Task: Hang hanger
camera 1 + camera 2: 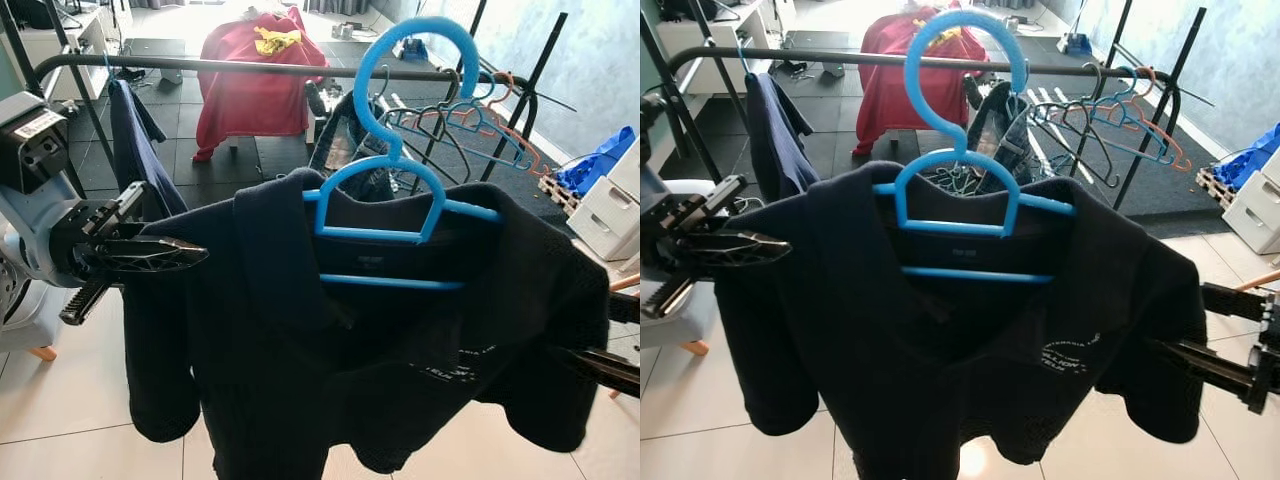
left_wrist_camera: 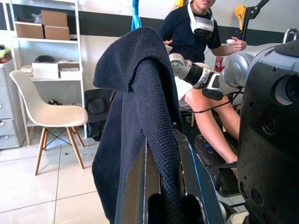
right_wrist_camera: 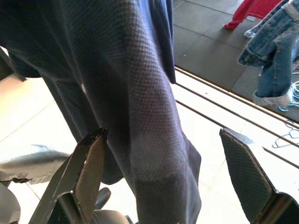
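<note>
A dark navy polo shirt (image 1: 380, 340) hangs on a bright blue hanger (image 1: 385, 205), held up in front of me. The hanger's big hook (image 1: 400, 60) rises just before the black clothes rail (image 1: 250, 67) and is not on it. My left gripper (image 1: 150, 255) is shut on the shirt's shoulder; in the left wrist view the knit fabric (image 2: 154, 107) runs up between its fingers. My right gripper (image 1: 1215, 335) is open at the other sleeve. In the right wrist view that sleeve (image 3: 140, 93) hangs between the spread fingers (image 3: 91, 163).
On the rail hang a navy garment (image 1: 130, 140), jeans (image 1: 345, 140) and several empty hangers (image 1: 470, 125). A red cloth (image 1: 255, 80) is draped behind. White drawers (image 1: 610, 205) stand at the right. A seated person (image 2: 196, 32) and a white chair (image 2: 46, 112) are to my right side.
</note>
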Tool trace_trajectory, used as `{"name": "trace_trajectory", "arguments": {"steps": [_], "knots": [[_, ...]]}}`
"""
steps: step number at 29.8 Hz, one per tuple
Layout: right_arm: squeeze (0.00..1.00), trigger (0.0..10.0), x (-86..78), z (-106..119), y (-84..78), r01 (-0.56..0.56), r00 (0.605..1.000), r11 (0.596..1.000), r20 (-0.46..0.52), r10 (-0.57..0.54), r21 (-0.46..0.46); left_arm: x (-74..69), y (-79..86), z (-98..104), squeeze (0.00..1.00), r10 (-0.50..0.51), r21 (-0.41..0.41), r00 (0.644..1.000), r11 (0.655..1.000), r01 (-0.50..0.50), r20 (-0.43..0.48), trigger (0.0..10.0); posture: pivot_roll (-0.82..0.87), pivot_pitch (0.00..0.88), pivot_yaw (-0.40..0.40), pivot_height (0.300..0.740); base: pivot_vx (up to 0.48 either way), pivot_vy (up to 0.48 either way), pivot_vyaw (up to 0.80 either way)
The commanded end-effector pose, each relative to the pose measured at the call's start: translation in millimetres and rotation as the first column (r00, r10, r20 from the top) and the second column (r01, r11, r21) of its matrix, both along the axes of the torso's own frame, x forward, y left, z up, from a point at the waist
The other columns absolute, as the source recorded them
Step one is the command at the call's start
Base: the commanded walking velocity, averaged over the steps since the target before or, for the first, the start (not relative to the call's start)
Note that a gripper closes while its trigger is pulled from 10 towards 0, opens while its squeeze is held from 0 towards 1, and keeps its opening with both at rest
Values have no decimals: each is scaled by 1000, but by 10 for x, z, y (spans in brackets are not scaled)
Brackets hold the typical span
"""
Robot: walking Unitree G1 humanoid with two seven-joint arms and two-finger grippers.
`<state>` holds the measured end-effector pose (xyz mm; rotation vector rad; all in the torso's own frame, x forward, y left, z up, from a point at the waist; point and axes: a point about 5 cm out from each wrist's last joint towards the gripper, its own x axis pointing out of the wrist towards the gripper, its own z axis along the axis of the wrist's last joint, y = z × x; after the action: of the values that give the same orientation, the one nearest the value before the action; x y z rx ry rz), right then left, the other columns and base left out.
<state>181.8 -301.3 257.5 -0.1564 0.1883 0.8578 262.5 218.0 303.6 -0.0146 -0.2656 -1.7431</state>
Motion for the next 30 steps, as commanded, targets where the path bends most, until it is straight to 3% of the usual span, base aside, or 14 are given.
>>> {"name": "trace_trajectory", "arguments": {"steps": [1, 4, 5, 16, 22, 26, 28, 29, 30], "knots": [[0, 10000, 28, -81, 84, -22, 1000, 1000, -9, 22, 1, -70, -12, 91, 0, -41, 12, 999, 999, 41, 30, 10000, -74, 91, -52, 740, 0, 0, 0], [0, 10000, 28, -81, 84, -22, 1000, 1000, -9, 22, 1, -70, -12, 91, 0, -41, 12, 999, 999, 41, 30, 10000, -74, 91, -52, 740, 0, 0, 0], [0, 0, 65, -125, 141, -37, 999, 999, -6, 37, 16, -82, -30, 94, 0, -54, 8, 998, 998, 54, 32, 10000, -72, 88, -53, 740, 0, 0, 0], [0, 0, 151, -173, 235, -48, 998, 997, 37, 46, 63, -98, -47, 124, 0, -72, -10, 996, 997, 72, 43, 10000, -72, 92, -55, 740, 0, 0, 0], [0, 0, 245, -104, 196, 12, 993, 995, 118, -24, 100, -59, -16, 93, 0, -48, -16, 998, 999, 48, 29, 10000, -73, 95, -54, 740, 0, 0, 0], [0, 0, 306, 32, 140, 52, 977, 981, 193, -88, 187, -16, 20, 34, 0, -8, 1, 1000, 1000, 8, 15, 10000, -73, 99, -53, 740, 0, 0, 0], [0, 0, 348, 226, 6, 100, 942, 951, 281, -185, 292, 82, 98, -95, 0, 83, 45, 997, 996, -83, -3, 10000, -71, 101, -51, 740, 0, 0, 0], [0, 0, 348, 226, 6, 100, 942, 951, 281, -185, 292, 82, 98, -95, 0, 83, 45, 997, 996, -83, -3, 10000, -71, 101, -51, 740, 0, 0, 0], [0, 0, 373, 326, -89, 143, 913, 930, 318, -257, 340, 134, 151, -189, 0, 134, 74, 991, 988, -133, -18, 10000, -70, 101, -50, 740, 0, 0, 0]]}}
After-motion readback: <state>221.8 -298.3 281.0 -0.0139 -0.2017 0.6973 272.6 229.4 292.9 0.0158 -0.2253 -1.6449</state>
